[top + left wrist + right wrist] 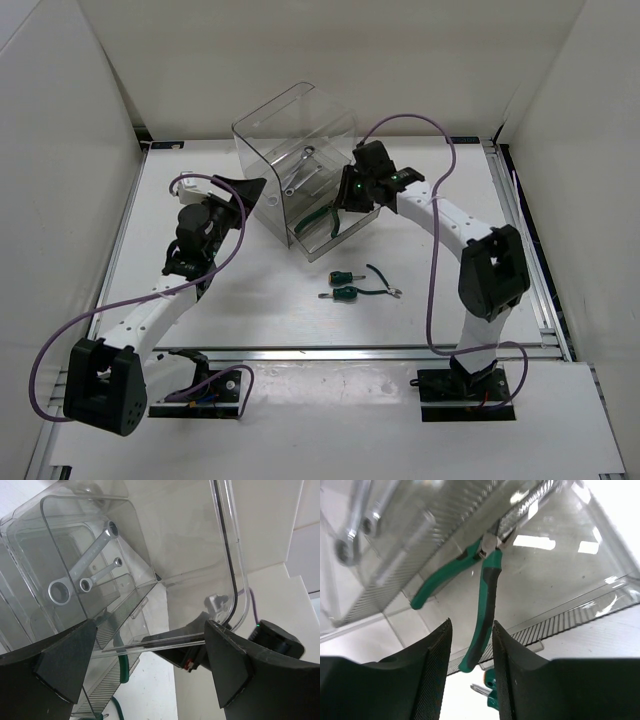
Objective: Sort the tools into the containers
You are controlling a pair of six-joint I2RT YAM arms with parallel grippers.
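Note:
The clear organiser (296,140) stands at the back centre with a low drawer (312,246) pulled out toward me. Two silver wrenches (300,166) lie in an upper drawer and also show in the left wrist view (85,562). Green-handled pliers (322,215) lie in the open drawer, and in the right wrist view (487,595). My right gripper (350,196) hangs just above them, fingers slightly apart either side of one handle (471,626), not clamping it. My left gripper (246,194) is wide open (150,630) against the organiser's left corner. Two stubby screwdrivers (345,285) lie on the table.
A small dark-handled plier-like tool (384,284) lies right of the screwdrivers. One screwdriver (492,692) shows below the drawer front (580,612). White walls enclose the table on the left, the right and the back. Purple cables loop off both arms.

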